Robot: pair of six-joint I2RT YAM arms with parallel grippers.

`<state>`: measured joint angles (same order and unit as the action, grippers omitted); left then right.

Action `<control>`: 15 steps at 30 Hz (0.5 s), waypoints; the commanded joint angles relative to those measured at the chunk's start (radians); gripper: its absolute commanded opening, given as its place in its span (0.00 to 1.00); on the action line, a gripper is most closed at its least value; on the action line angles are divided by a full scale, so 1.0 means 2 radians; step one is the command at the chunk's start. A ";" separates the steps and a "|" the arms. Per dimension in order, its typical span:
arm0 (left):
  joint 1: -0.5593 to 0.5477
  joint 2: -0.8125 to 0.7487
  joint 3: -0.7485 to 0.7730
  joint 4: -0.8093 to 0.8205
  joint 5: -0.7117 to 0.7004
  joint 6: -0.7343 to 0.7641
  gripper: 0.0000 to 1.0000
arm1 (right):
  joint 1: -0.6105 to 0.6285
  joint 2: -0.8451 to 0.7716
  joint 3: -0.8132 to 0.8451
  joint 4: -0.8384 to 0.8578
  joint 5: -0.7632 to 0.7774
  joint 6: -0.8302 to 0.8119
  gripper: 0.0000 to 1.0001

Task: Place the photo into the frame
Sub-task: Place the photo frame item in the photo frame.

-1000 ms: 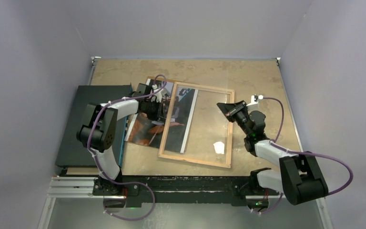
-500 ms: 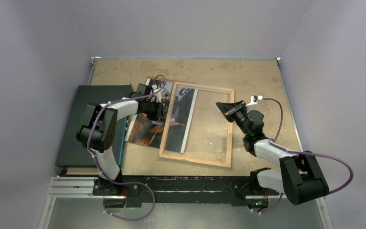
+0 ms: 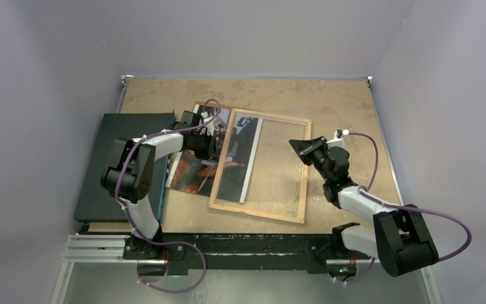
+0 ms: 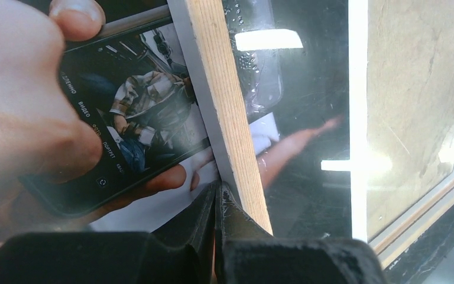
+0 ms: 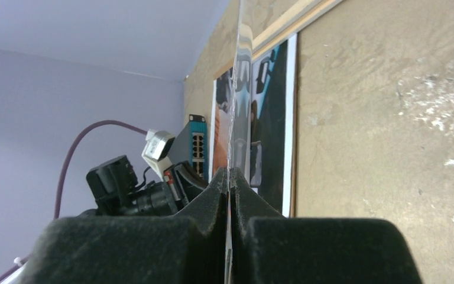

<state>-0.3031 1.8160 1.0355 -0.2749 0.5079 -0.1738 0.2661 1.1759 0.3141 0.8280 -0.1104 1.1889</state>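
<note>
The frame [image 3: 257,212] lies wood-back up mid-table, and its left part covers the photo [image 3: 196,166]. The photo's white strip [image 3: 250,166] shows through the clear pane [image 3: 278,166]. My left gripper [image 3: 212,143] is shut, its fingertips against the grey side of the frame's left rail [image 4: 224,100], over the photo [image 4: 124,118]. In the left wrist view the gripper [image 4: 217,188] has nothing visible between its jaws. My right gripper [image 3: 304,148] is at the frame's right rail. In the right wrist view it [image 5: 229,174] is shut on the pane [image 5: 236,89], seen edge-on.
A dark flat network switch lies at the left, partly off the table. Its front edge is blue. A thin brown board edge [image 3: 207,105] shows behind the photo's far side. Bare tan table [image 3: 348,107] surrounds the frame.
The bright glare on the pane near the frame's front right corner has gone. The frame's right side has shifted slightly left. My right gripper has moved a little toward me. The left arm is still.
</note>
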 commanded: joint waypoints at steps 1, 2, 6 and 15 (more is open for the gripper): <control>-0.013 -0.018 -0.009 0.009 0.040 -0.013 0.00 | 0.010 -0.002 -0.010 -0.035 0.033 0.003 0.00; -0.013 -0.019 -0.010 0.010 0.040 -0.013 0.00 | 0.010 -0.004 -0.013 -0.040 0.038 0.006 0.00; -0.016 -0.019 -0.012 0.012 0.041 -0.012 0.00 | 0.010 -0.009 -0.019 -0.048 0.045 0.007 0.00; -0.018 -0.018 -0.014 0.016 0.043 -0.014 0.00 | 0.013 -0.010 -0.016 -0.070 0.055 0.011 0.00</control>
<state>-0.3065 1.8069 1.0222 -0.2626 0.5037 -0.1749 0.2707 1.1709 0.2749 0.7086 -0.0158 1.1965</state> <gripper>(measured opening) 0.002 0.005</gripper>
